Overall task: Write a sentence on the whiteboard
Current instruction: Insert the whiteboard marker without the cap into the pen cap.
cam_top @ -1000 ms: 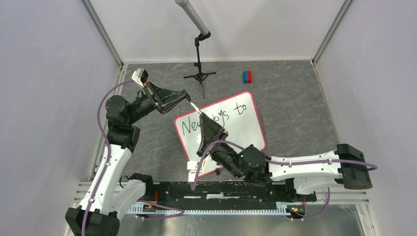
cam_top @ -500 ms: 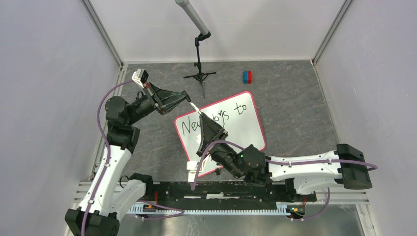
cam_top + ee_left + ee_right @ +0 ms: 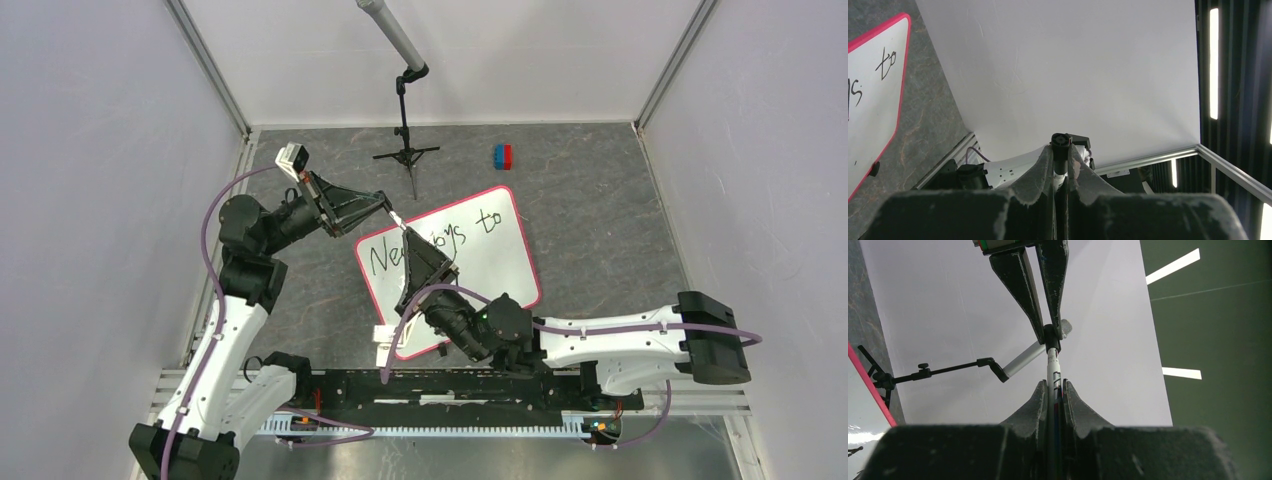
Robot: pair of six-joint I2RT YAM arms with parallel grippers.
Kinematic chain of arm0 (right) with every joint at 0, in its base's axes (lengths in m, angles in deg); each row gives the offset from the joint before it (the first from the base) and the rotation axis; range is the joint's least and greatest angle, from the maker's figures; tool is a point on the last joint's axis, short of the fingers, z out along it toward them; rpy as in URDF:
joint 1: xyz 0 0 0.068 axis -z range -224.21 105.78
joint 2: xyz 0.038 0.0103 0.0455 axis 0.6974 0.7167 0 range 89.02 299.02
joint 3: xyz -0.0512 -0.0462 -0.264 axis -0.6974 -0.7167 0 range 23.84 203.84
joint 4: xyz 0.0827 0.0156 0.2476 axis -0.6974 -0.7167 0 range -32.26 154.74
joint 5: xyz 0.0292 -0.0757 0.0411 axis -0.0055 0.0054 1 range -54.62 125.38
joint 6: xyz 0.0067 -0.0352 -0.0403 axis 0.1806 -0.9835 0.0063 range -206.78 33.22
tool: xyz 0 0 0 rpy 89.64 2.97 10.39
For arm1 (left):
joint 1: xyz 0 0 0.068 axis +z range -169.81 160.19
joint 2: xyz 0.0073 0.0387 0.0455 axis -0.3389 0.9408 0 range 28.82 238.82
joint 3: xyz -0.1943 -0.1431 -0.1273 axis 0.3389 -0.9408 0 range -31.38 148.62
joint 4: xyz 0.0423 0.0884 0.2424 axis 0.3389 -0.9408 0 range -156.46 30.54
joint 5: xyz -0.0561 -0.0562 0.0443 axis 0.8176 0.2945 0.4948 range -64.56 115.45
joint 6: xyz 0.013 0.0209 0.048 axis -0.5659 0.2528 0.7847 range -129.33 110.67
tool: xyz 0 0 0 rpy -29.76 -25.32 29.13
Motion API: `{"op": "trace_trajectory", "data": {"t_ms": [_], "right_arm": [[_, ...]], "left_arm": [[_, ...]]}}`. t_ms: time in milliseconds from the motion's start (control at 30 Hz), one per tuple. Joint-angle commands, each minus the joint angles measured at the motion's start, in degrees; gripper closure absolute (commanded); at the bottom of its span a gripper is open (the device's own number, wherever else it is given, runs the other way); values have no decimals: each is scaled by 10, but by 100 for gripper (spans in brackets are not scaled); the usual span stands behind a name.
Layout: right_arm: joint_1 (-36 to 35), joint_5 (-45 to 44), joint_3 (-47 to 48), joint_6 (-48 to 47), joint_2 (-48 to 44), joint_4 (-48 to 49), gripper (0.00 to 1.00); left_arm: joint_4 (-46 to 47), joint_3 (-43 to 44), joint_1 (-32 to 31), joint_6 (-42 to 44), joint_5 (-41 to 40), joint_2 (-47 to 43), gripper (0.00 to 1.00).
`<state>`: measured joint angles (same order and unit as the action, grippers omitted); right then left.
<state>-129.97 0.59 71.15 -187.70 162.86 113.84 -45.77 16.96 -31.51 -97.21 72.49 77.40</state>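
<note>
Black cap pinched by left gripper, white marker clamped in right gripper: a crooked pull could wrench marker loose onto whiteboard, smearing sentence.

whiteboard: white face, thin pink-red rim. sentence: black marker strokes. table: dark grey, mottled like stone. small block: half blue, half red. stand: black, carrying a pale grey tube. marker: white barrel, black end. left gripper, right gripper: black. left arm, right arm: white links, black joints, purple cables. walls: plain pale grey.
</note>
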Motion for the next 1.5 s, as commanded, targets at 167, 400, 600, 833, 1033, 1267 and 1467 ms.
{"op": "trace_trajectory", "data": {"t_ms": [167, 400, 600, 833, 1033, 1267, 1467], "right_arm": [[11, -36, 50, -19, 30, 40, 100], [11, -22, 32, -50, 36, 64, 100], [13, -15, 24, -81, 50, 93, 100], [19, -7, 26, -91, 62, 118, 100], [28, 9, 24, -100, 66, 136, 100], [48, 26, 20, -99, 66, 135, 100], [71, 41, 19, -98, 64, 135, 100]], "left_arm": [[-38, 14, -19, 63, -1, -16, 98], [-76, 14, -39, 101, 0, -10, 97], [-76, 4, -59, 107, 6, -10, 97], [-76, -4, -78, 118, 17, -4, 97], [-78, -7, -94, 127, 26, 4, 97], [-80, -3, -111, 141, 35, 13, 97], [-90, -7, -118, 150, 37, 13, 98]]}}
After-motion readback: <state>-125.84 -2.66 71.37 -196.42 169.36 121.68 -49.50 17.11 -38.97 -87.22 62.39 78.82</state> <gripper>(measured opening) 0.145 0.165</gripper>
